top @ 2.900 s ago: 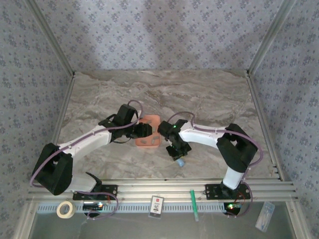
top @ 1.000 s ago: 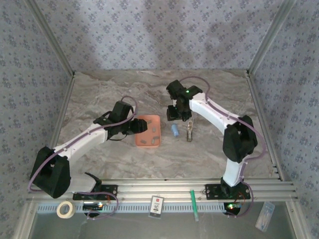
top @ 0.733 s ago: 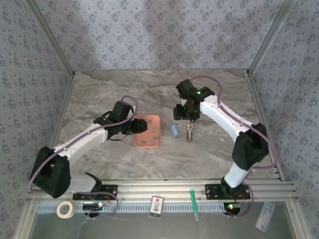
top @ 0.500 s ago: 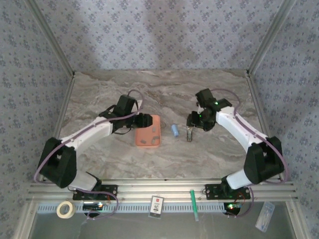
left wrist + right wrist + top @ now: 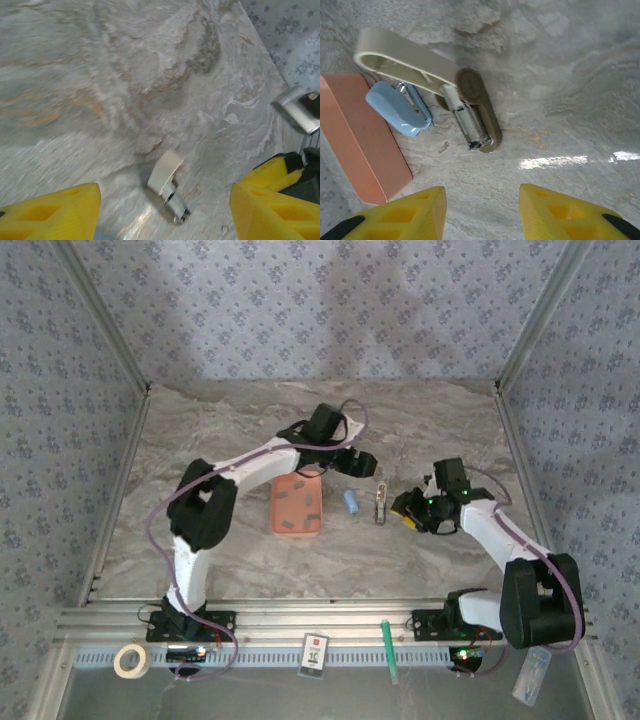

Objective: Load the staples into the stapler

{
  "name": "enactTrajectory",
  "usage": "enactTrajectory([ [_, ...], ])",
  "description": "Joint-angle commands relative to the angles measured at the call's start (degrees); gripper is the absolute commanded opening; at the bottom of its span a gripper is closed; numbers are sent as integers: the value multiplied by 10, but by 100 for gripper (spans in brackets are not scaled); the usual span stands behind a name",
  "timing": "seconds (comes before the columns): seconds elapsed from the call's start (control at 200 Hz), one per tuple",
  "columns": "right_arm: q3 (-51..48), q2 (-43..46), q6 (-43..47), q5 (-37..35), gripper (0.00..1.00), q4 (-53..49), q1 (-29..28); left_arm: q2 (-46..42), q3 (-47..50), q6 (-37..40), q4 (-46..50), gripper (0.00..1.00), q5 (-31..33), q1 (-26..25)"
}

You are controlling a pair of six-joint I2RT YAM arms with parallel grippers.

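I see a small blue tool lying on the table (image 5: 220, 420), just right of the tray (image 5: 297, 481) and just beside the beige stapler (image 5: 415, 65), which lies hinged open with a metal rail showing. The staples (image 5: 311, 502) are small grey strips inside the tray. My right gripper (image 5: 408, 508) hovers just right of the stapler, fingers (image 5: 400, 215) apart with nothing between them. My left gripper (image 5: 360, 463) hangs just behind the blue tool, fingers (image 5: 50, 210) spread wide and empty.
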State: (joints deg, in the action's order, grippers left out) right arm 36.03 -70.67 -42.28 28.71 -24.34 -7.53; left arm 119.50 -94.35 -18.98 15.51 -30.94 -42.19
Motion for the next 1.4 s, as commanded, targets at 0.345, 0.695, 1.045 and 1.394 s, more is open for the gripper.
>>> enactTrajectory([
  [0.345,-96,24,-97,42,41,111,8,175,-207,65,59,74,-110,-16],
  [0.695,-111,64,-106,24,41,95,6,201,-224,126,97,62,-173,-24],
  [1.045,-116,76,-116,0,44,84,-1,179,-198,156,123,59,-226,-27],
  [1.394,-114,50,-129,-8,44,114,-21,128,-124,161,107,56,-227,-29],
])
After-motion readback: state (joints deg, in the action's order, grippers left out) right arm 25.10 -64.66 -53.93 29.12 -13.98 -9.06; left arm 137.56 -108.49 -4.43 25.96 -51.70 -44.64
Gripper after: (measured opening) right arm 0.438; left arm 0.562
